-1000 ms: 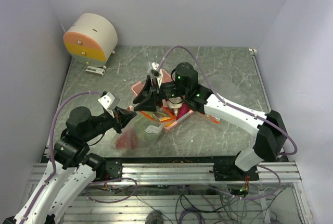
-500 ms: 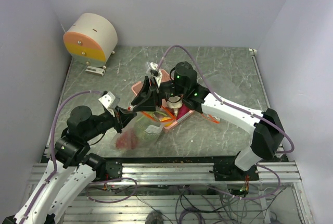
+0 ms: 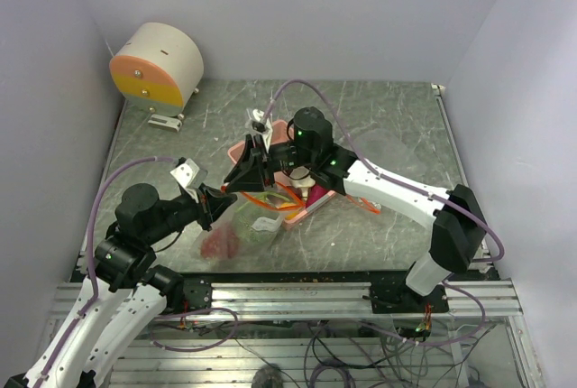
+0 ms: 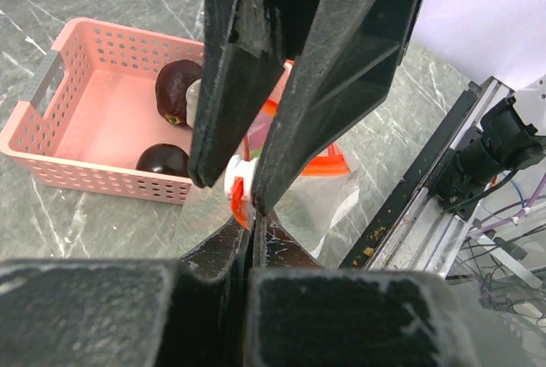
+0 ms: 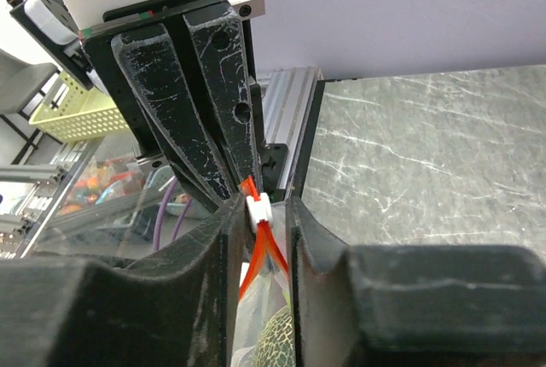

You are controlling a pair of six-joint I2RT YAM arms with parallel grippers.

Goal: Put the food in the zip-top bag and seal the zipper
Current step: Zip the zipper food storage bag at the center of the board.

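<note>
My left gripper [image 4: 250, 218] is clamped shut on the zipper [image 4: 326, 164] end. My right gripper [image 5: 262, 211] straddles the white slider [image 5: 258, 207], jaws narrowly apart. The zip-top bag [image 4: 317, 206], a green piece [image 5: 277, 333] inside, sags beneath, near the pink basket [image 4: 85, 85] holding dark fruits [image 4: 177, 90].

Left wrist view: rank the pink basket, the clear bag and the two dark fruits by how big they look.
Largest: pink basket.
Next: clear bag, though only partly visible.
Smallest: upper dark fruit and lower dark fruit. They look alike and both are partly hidden, so unranked.
</note>
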